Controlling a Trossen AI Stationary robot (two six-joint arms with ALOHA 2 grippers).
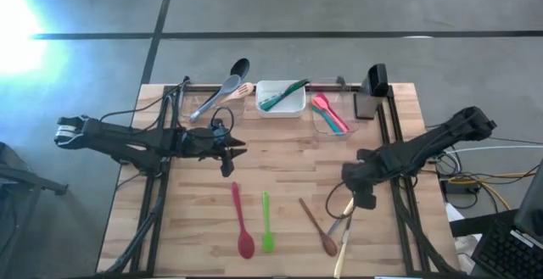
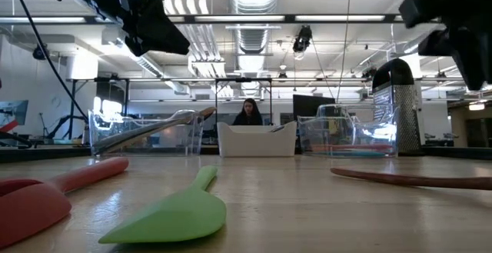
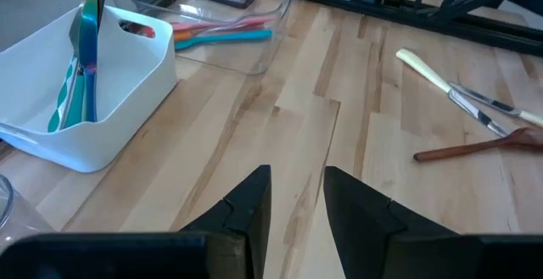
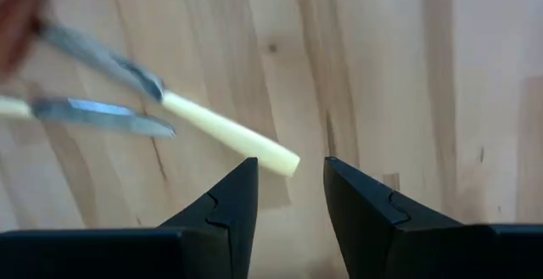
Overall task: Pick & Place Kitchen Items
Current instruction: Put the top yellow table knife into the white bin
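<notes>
On the near part of the table lie a red spoon (image 1: 242, 224), a green spatula (image 1: 267, 222), a wooden spoon (image 1: 318, 226) and cream-handled cutlery (image 1: 344, 231). My left gripper (image 1: 231, 154) is open and empty, held above the table's middle left. My right gripper (image 1: 361, 198) is open, just above the free end of one cream handle (image 4: 233, 132). The handle's tip lies in front of the gap between the fingers, and I see no touch. A second cream-handled piece (image 4: 93, 114) lies crossed beside it.
At the far edge stand a clear tub (image 1: 212, 101) with black, grey and wooden spoons, a white tub (image 1: 280, 98) with green utensils, and a clear tub (image 1: 333, 116) with pink, orange and blue spatulas. A metal grater (image 1: 373, 80) stands at the far right. A person (image 2: 249, 113) is in the room behind.
</notes>
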